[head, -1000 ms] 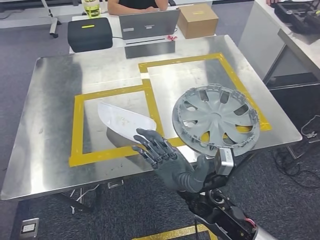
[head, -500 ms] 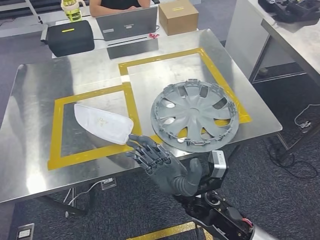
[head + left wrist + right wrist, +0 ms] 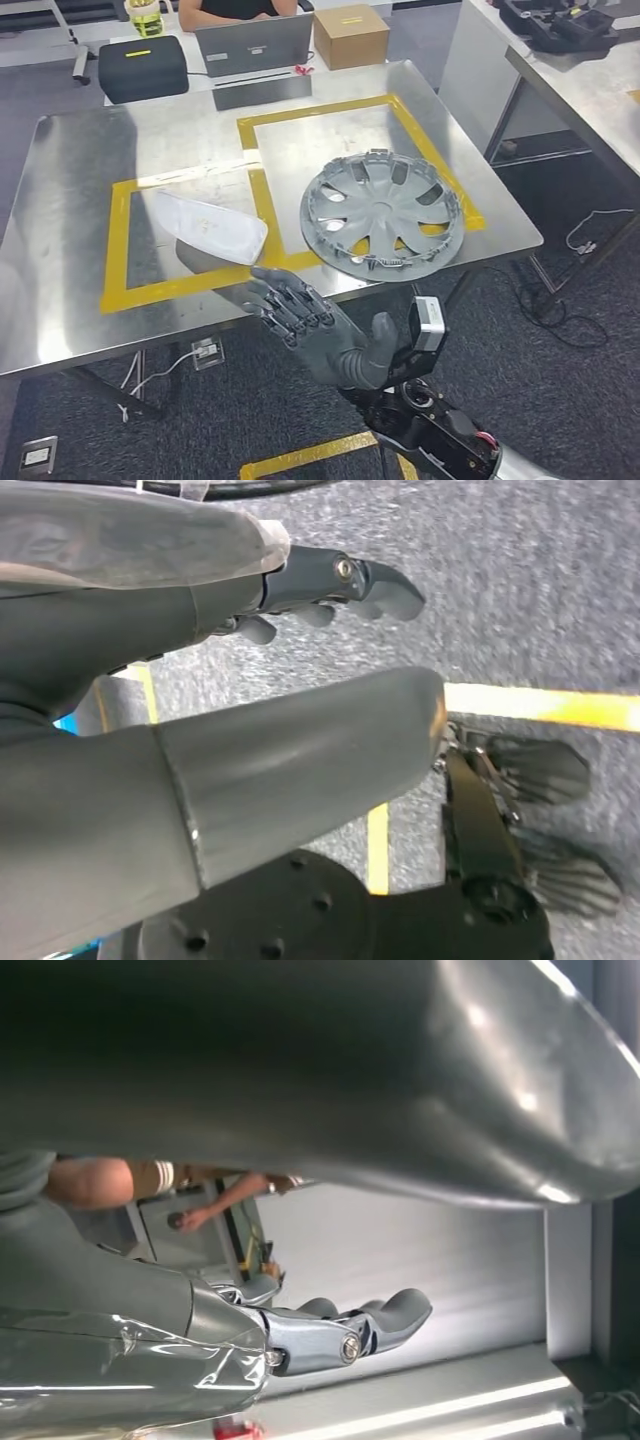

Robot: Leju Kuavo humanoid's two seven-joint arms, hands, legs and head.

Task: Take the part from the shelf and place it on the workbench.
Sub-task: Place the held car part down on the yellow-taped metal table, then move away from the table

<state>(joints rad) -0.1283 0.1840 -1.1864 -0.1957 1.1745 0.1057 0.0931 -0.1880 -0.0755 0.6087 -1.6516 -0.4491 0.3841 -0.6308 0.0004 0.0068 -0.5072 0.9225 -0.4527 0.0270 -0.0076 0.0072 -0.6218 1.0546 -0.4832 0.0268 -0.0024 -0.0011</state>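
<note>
A grey wheel cover (image 3: 381,215) lies flat on the steel workbench (image 3: 75,180), inside the right yellow-taped square. A white curved part (image 3: 207,225) lies in the left taped square. My right hand (image 3: 298,310) hangs at the bench's near edge, fingertips over the edge and palm over the floor, fingers spread and holding nothing; it touches neither part. The right wrist view shows the same right hand (image 3: 332,1335) with straight fingers and nothing in it. In the left wrist view my left hand (image 3: 302,750) hangs over the carpet, its fingers (image 3: 370,585) stretched out and holding nothing.
Behind the workbench stand a laptop (image 3: 253,45), a black case (image 3: 143,65) and a cardboard box (image 3: 351,35), with a person (image 3: 226,10) seated there. A second bench (image 3: 581,70) stands at the right. Cables (image 3: 558,310) and yellow tape (image 3: 309,455) lie on the carpet.
The whole picture has shifted, so the camera has moved. My right hand, which reached over the bench's near edge, now reaches less far over it. Both parts lie as before.
</note>
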